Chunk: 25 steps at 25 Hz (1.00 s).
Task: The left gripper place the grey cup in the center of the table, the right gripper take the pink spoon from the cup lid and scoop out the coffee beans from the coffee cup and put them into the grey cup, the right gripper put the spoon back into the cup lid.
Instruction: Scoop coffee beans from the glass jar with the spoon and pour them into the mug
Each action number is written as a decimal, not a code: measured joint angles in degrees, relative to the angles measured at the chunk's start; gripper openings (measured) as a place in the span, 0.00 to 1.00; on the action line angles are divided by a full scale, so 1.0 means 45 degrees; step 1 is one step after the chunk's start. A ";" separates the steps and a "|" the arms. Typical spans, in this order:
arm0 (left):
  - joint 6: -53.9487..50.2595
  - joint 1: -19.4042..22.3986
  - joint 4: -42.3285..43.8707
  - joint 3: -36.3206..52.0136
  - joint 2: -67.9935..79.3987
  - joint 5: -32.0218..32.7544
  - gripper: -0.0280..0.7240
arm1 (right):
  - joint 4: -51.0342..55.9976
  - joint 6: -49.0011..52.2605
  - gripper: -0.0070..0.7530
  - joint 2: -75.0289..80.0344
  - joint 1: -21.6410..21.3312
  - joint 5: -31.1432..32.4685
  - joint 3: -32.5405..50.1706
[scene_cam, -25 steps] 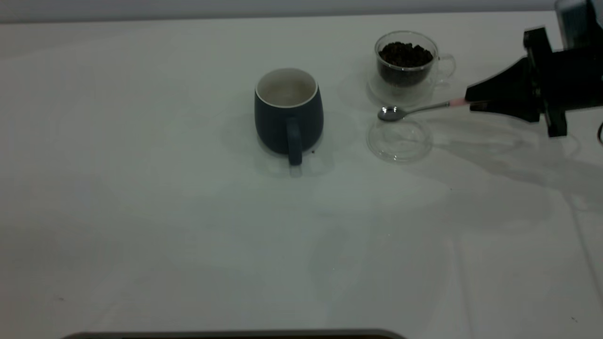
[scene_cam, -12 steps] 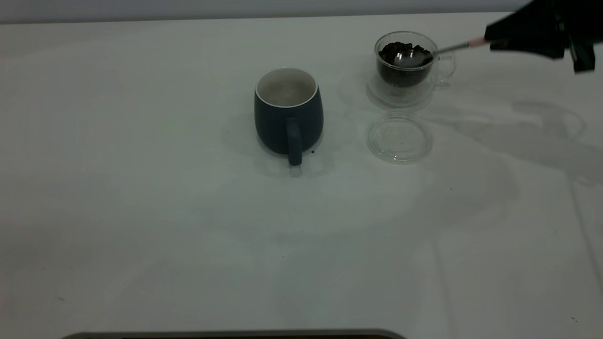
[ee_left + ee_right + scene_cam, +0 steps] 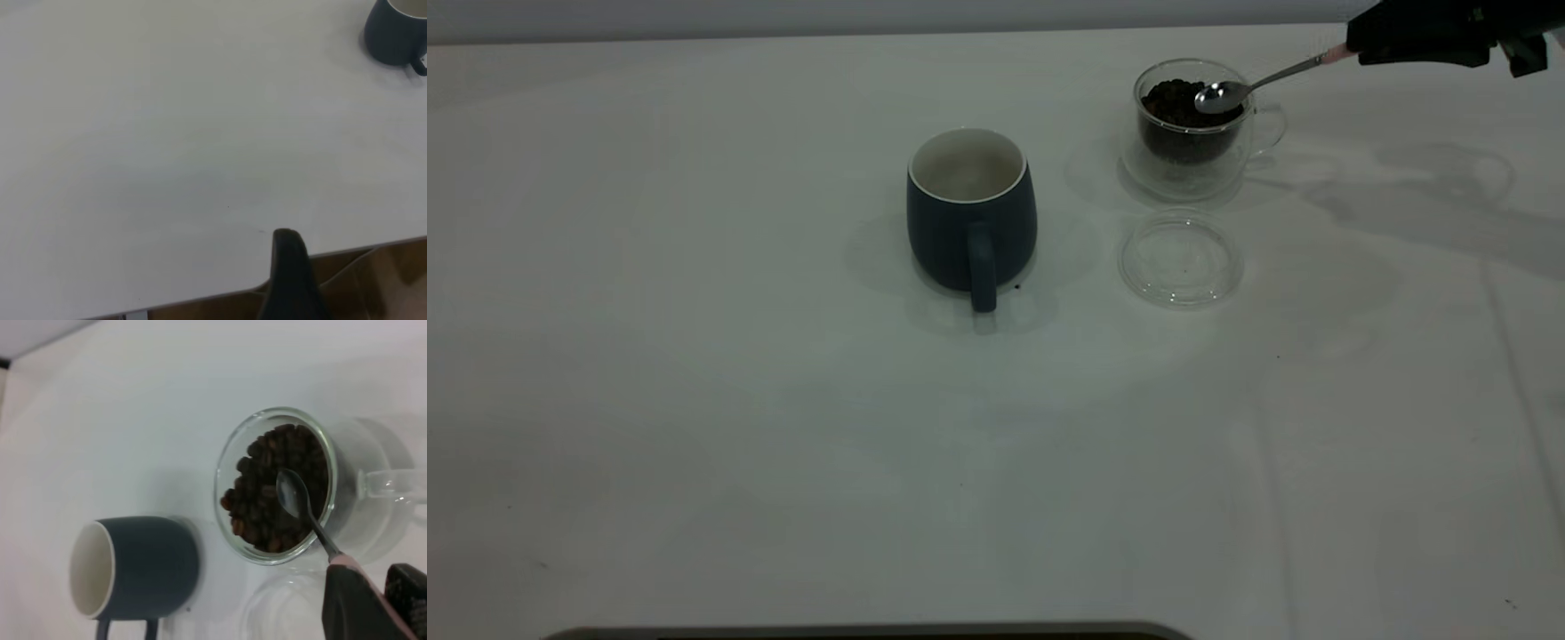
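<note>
The grey cup (image 3: 971,209) stands upright mid-table with its handle toward the near edge; it also shows in both wrist views (image 3: 140,567) (image 3: 393,30). To its right the coffee cup (image 3: 1192,124) holds the coffee beans (image 3: 1174,96) (image 3: 267,487). My right gripper (image 3: 1356,44) (image 3: 373,580) is shut on the pink spoon (image 3: 1258,82) by its pink handle (image 3: 341,559). The spoon's shiny bowl (image 3: 292,493) sits over the beans near the glass rim and looks empty. The cup lid (image 3: 1181,260) lies bare in front of the coffee cup. My left gripper (image 3: 290,273) is parked by the table's edge.
The white table (image 3: 783,444) stretches wide to the left and front of the cups. A small dark speck (image 3: 1017,286) lies beside the grey cup's base. Table edge and brown floor (image 3: 387,280) show in the left wrist view.
The right gripper lifted the spoon from above the lid up and back to the coffee cup. The spoon's bowl then shifted from the middle of the beans toward the right rim.
</note>
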 joint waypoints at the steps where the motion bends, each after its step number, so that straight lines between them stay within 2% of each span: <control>1: 0.0000 0.0000 0.0000 0.0000 0.0000 0.0000 0.79 | -0.0021 -0.0039 0.15 0.0043 0.0048 -0.0033 -0.0103; 8: 0.0000 0.0000 0.0000 0.0000 0.0000 0.0000 0.79 | -0.0051 -0.0124 0.15 0.0400 0.0247 -0.0249 -0.0248; 25: 0.0000 0.0000 -0.0004 0.0000 0.0000 0.0000 0.79 | -0.0801 0.2809 0.15 0.0400 0.0257 0.0350 -0.0248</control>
